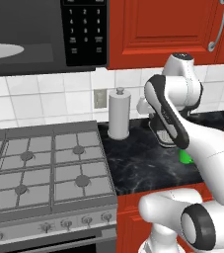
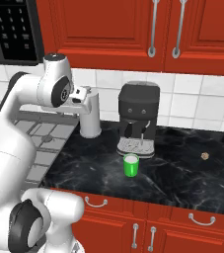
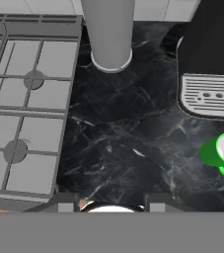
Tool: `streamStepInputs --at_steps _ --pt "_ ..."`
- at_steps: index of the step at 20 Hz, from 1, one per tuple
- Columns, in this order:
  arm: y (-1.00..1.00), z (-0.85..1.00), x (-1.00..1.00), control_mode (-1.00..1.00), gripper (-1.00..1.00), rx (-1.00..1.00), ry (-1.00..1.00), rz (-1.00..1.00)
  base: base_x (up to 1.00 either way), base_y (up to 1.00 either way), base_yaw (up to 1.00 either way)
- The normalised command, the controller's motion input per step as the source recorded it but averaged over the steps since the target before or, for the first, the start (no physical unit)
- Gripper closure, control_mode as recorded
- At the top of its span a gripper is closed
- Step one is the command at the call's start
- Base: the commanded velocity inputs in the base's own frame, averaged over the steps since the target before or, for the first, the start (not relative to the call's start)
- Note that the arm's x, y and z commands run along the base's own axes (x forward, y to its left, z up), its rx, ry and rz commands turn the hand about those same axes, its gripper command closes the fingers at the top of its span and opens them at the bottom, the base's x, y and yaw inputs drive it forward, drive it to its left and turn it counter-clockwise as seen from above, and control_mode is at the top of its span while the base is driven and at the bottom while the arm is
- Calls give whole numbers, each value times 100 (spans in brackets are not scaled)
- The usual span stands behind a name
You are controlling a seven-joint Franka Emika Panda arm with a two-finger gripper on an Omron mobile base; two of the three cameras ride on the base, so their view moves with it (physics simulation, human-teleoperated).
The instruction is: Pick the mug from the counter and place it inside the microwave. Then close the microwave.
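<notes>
**Green mug upright on the counter, gripper above and apart from it**

We see the mug (image 2: 130,165) standing upright on the black veined counter (image 2: 182,178), just in front of the coffee machine (image 2: 138,118) and its drip tray. In the hand view the mug sits at the right edge, handle toward the bottom. Left of it stands the paper towel roll (image 1: 119,113), and beyond that the gas stovetop (image 1: 39,168). The microwave (image 1: 39,34) hangs above the stove, door closed, a pale oval showing through its window. Our gripper (image 3: 111,201) hovers over bare counter, its jaws parted and grasping nothing.
</notes>
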Motion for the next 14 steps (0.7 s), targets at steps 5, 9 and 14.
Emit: streamStepInputs --at_steps 5,9,14 --pt "7 -4 -11 -100 -100 0 -7 0 0 0 0" --pt "10 -12 -41 -100 -100 0 0 1 0 0 0" --pt "-53 -2 -23 -100 -100 0 0 17 0 0 0"
